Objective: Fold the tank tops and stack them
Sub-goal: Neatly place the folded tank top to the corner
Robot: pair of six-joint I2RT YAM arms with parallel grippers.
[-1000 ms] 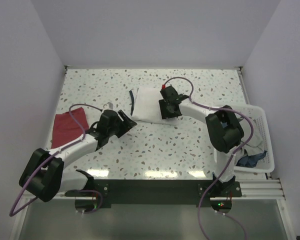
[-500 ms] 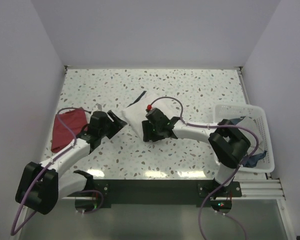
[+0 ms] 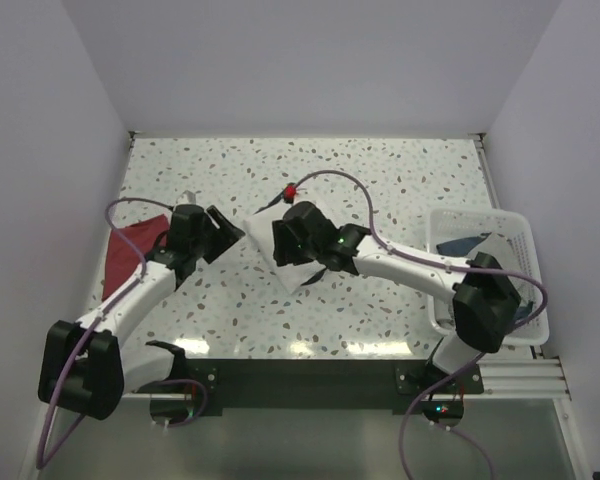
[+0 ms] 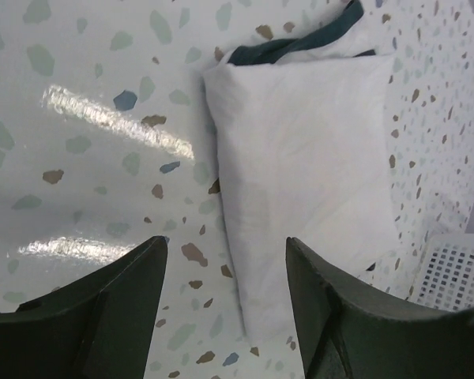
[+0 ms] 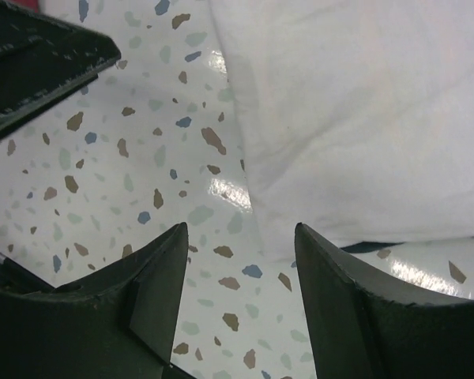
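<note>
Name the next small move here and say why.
Probably ease the right gripper down to the left part of the white top and pinch it. Both it and the left gripper are open and hold nothing. The folded white top lies just ahead, and the red top lies apart at the left, so nothing is stacked yet.

The left arm reaches forward and angles inward, left gripper (image 3: 230, 229) low over the desk, jaws apart and holding nothing. The right arm stretches far leftward, right gripper (image 3: 285, 245) close beside it, jaws likewise apart, empty.
</note>
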